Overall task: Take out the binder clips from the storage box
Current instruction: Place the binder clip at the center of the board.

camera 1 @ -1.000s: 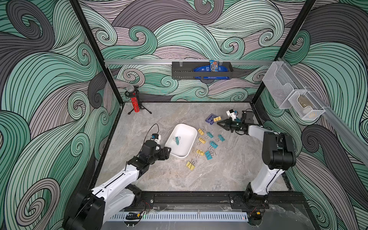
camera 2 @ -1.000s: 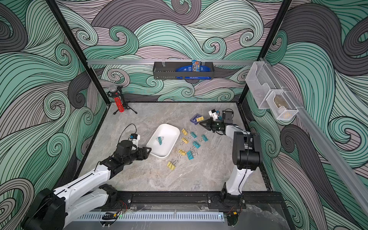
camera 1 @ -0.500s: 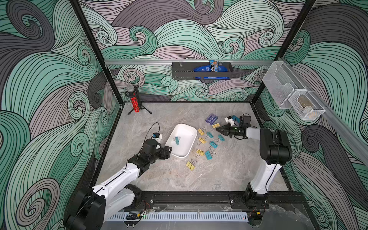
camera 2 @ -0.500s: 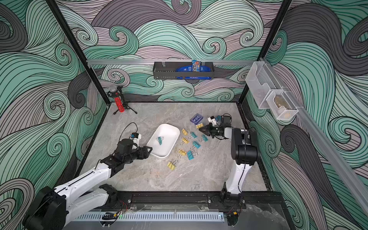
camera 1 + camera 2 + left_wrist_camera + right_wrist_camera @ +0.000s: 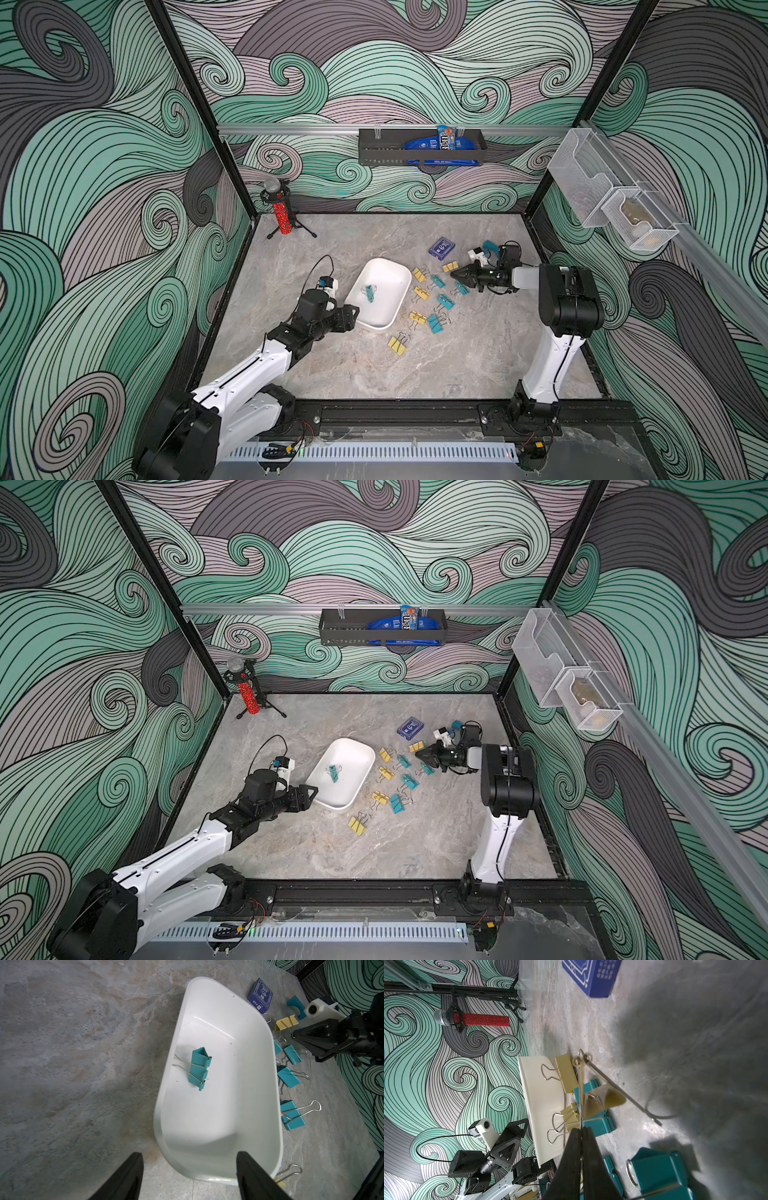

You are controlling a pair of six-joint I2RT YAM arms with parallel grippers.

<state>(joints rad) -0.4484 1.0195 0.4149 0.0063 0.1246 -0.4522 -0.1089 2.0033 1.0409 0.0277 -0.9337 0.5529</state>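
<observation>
The white storage box (image 5: pixel 376 326) (image 5: pixel 340 806) lies mid-table with one teal binder clip (image 5: pixel 369 292) (image 5: pixel 200 1068) inside. My left gripper (image 5: pixel 353 313) (image 5: pixel 188 1154) is open and straddles the box's near corner. I cannot tell whether its fingers touch the rim. Several teal and yellow binder clips (image 5: pixel 434 322) lie on the table right of the box. At their far edge my right gripper (image 5: pixel 454 274) (image 5: pixel 581 1129) is shut on one wire handle of a yellow binder clip (image 5: pixel 450 266) (image 5: pixel 612 1099). That clip's body is blurred, low over the table.
A dark-blue card box (image 5: pixel 441 248) and a curved teal piece (image 5: pixel 490 247) lie behind the right gripper. A red microphone on a tripod (image 5: pixel 281 212) stands at the back left. A black basket (image 5: pixel 419 147) and wire-mesh baskets (image 5: pixel 611 199) hang on the walls.
My right gripper has carried the yellow clip from beside the card box toward the front, down to the loose clips. The left arm and the box have not moved.
</observation>
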